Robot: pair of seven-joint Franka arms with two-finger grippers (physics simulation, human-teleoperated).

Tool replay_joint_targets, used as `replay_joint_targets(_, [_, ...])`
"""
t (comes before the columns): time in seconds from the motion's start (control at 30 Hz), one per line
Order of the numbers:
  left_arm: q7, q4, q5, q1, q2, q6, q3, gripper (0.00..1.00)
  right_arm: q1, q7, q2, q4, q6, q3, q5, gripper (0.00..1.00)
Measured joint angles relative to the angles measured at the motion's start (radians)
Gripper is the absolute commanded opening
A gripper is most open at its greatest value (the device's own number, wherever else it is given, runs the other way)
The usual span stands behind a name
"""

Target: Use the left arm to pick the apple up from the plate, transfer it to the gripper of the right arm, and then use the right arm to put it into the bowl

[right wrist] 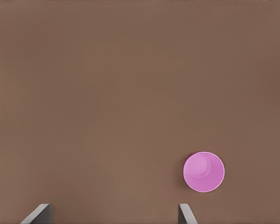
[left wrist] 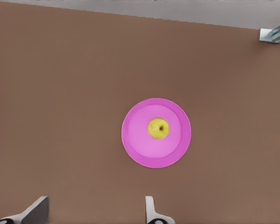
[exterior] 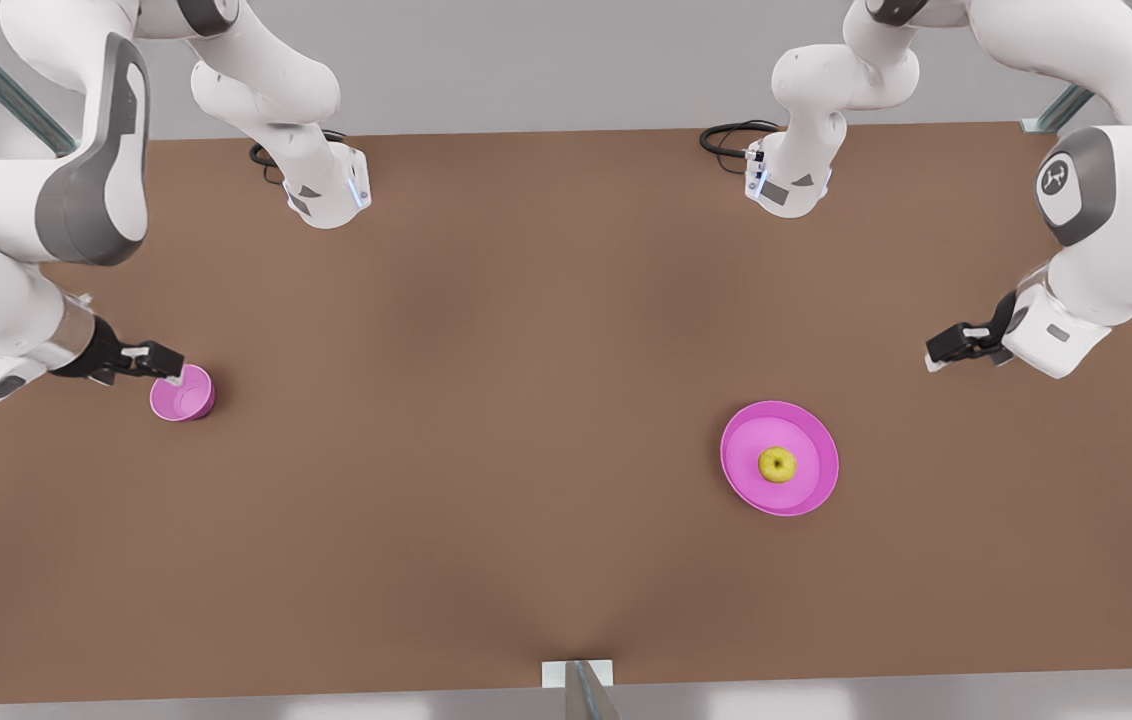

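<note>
Toward the table's [exterior: 546, 560] near edge on the front view's right: plate [exterior: 779, 458] with the apple [exterior: 777, 464] sitting at its centre, untouched. Above and beside it, nearer that side edge, left gripper [exterior: 938, 353] hanging well apart from the apple, fingers [left wrist: 150, 207] spread wide and empty in its wrist view, presumably poised to descend for the pick. Over by the opposite side edge: bowl [exterior: 183, 392], empty, with the right gripper [exterior: 169, 366] at its rim in the front view, fingers [right wrist: 185, 213] likewise parted, holding nothing, probably waiting for the handover. No grasp begun yet.
</note>
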Motion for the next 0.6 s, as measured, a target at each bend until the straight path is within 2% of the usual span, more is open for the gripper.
replay_joint_targets(0.1, [0.003,-0.009,0.0,0.001,0.012,0.019,0.0,1.0,0.0,0.0,0.003,0.001,0.011,0.0,0.005,1.0])
replay_joint_targets(0.17, [0.002,-0.093,-0.013,-0.015,0.054,0.077,-0.002,1.0,0.0,0.0,0.004,0.001,0.016,0.0,0.006,1.0])
replay_joint_targets(0.3, [0.001,-0.31,-0.058,-0.097,0.147,0.315,-0.003,1.0,0.0,-0.001,0.005,0.001,0.022,-0.001,0.007,1.0])
replay_joint_targets(0.6, [0.016,-0.475,-0.085,-0.081,0.249,0.706,-0.002,1.0,0.001,-0.001,0.005,0.001,0.025,0.0,0.008,1.0])
